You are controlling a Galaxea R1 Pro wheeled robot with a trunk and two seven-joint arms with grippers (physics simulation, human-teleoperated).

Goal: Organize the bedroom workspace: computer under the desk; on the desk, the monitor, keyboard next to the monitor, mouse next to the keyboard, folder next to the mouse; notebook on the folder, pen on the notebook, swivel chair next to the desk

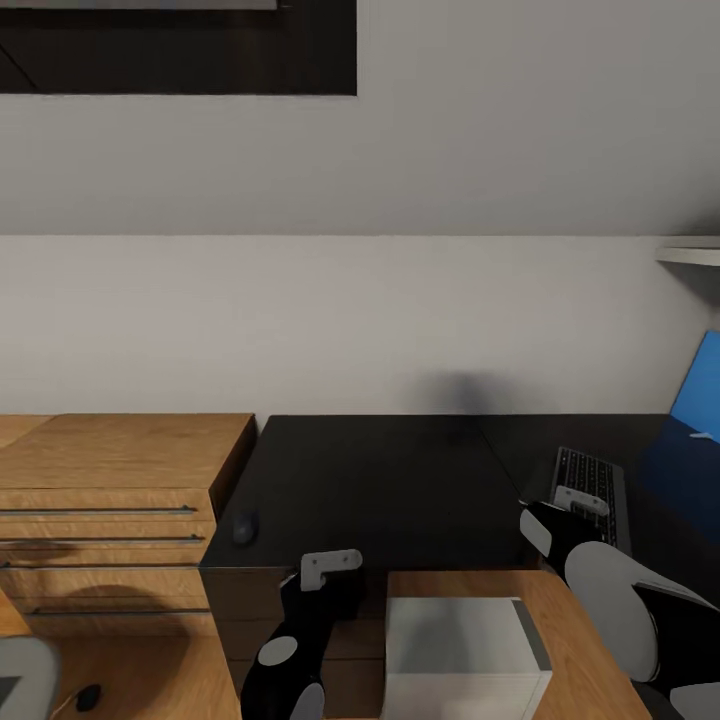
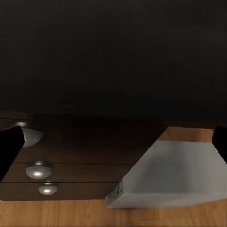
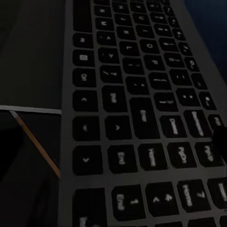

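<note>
The keyboard [image 3: 137, 113] carries the only lettering, seen in the right wrist view. Key legends there are blurred, but "End", "Home", "PgDn" and "PgUp" can be made out on 1 row, with "Enter" and "Delete" above, and digits 1, 4 and 7.

The desk [image 1: 380, 480] top is matt black. The dresser [image 1: 120, 470] is grained wood. The knobs [image 2: 39, 169] shine like metal.

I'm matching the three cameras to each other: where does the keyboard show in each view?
Head view: keyboard lies on the desk at right, by the right gripper.
Left wrist view: not in it; drawers and the computer.
Right wrist view: keys close up.
Shared landmark: the black desk top.
</note>
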